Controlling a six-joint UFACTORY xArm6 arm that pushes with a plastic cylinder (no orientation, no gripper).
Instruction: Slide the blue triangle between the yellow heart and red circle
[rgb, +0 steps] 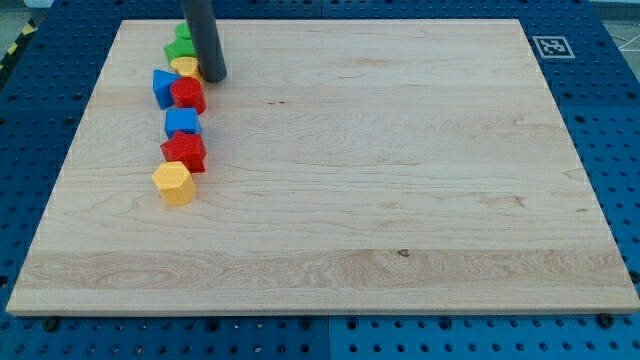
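The blue triangle (162, 87) lies at the board's upper left, touching the left side of the red circle (188, 95). The yellow heart (185, 67) sits just above the red circle, partly hidden by the rod. My tip (213, 77) rests right of the yellow heart and just above-right of the red circle, some way right of the blue triangle.
A green block (181, 44) sits above the yellow heart. Below the red circle runs a column: a blue block (182, 122), a red star (185, 151) and a yellow hexagon (174, 184). The wooden board (400, 200) lies on a blue pegboard.
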